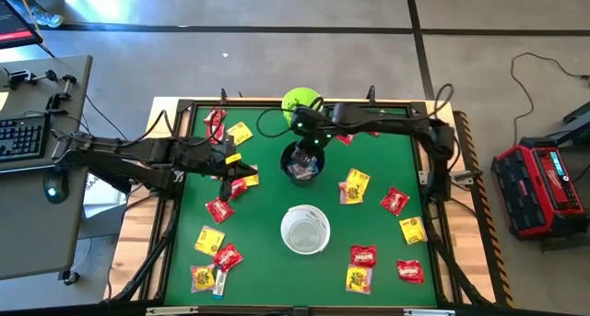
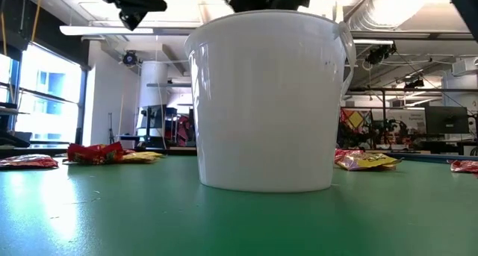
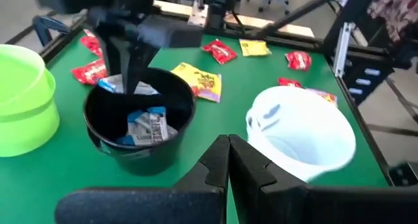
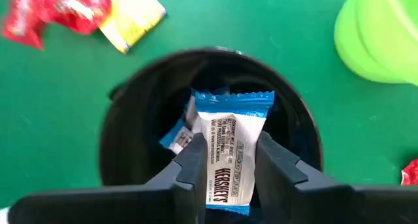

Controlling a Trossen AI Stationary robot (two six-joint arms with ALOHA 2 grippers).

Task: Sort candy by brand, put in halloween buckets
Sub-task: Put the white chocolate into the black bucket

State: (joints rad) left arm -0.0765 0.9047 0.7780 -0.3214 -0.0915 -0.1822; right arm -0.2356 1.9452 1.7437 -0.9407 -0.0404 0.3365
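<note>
A white bucket (image 2: 267, 99) filled the centre of the frame, standing on the green table (image 2: 149, 219). Red and yellow candy (image 2: 104, 153) lay at mid-left, more candy at mid-right. Dark arm parts showed along the top edge, upper left and centre.

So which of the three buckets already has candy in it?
The black bucket, the middle one: blue-and-white packets lie inside it. The white bucket looks empty, and the lime green bucket shows none where its inside is visible.

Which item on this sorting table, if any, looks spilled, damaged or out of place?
Nothing stands out. All three buckets stand upright: green bucket, black bucket, white bucket. The right gripper holds a blue-and-white Hershey's packet over the black bucket.
</note>
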